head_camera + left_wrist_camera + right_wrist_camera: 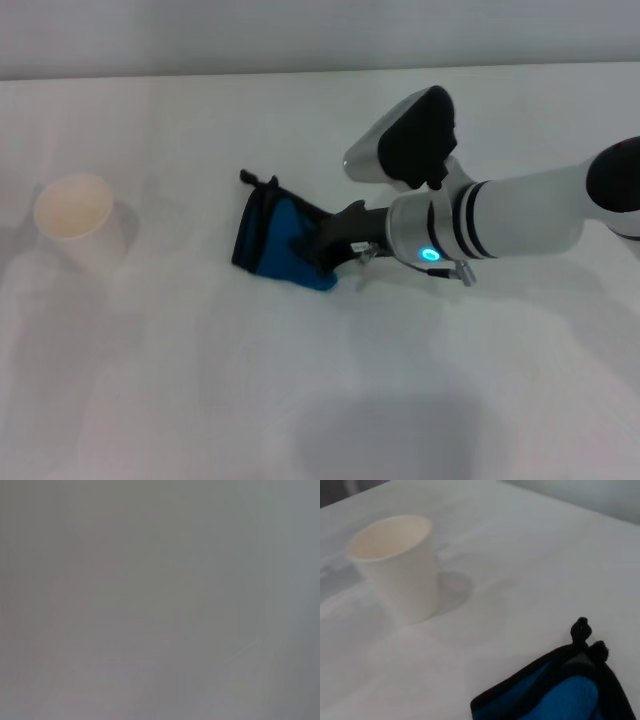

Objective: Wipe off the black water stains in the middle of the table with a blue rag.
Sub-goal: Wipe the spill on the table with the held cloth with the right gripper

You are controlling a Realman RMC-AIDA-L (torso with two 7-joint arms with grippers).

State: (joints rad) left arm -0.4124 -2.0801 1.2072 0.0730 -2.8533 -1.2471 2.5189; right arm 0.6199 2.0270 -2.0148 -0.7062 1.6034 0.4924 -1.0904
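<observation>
White table (300,400) mid-area shows no stain; rag (275,240) lies under right gripper (330,245), and the cup (75,215) near the left edge could be toppled by an overlong wipe.

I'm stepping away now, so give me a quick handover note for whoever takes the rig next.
Right gripper: at the table's middle, down on the blue rag; whether it grips the rag cannot be told.
Left gripper: not in view; its wrist camera shows only a blank grey surface.
Rag: bunched on the table, black loop pointing away from the arm.
Paper cup: upright to the left, apart from the rag.
Stain: no dark blotch shows on the table; part may lie hidden under the rag.
Left to do: lift the rag, check beneath, wipe again if needed.
</observation>
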